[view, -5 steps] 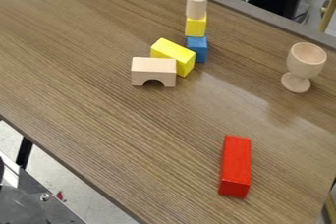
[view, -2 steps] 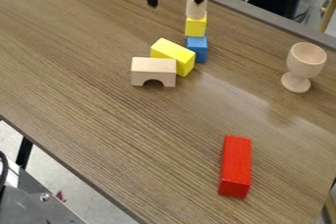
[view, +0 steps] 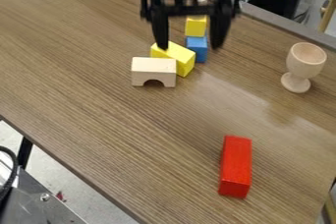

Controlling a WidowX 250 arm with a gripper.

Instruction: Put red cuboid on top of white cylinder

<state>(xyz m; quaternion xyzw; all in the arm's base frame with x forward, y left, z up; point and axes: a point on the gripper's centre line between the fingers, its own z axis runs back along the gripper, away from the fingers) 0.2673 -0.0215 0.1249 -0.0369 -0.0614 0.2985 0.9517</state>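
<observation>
Rate as very early stage, with no grasp and no placement yet. See long red wooden cuboid [view: 235, 166] lying flat on brown wood-grain table [view: 98, 95], lower right of frame, well apart from gripper. See black two-finger gripper [view: 189, 46] at top centre of frame, with fingers spread wide and nothing held between them. Can make out only a sliver of pale wooden cylinder [view: 203, 0], presumably the "white" target, above small yellow cube [view: 195, 26] at top centre, mostly hidden behind gripper. Note small blue cube [view: 197, 51] just below yellow one in frame; cannot tell exact contact. Left to do, by judgement: get to lower right, close on cuboid, lift, carry to top centre, set on cylinder, let go, back off. Expect tricky balance on narrow round top, with risk of toppling pieces.
</observation>
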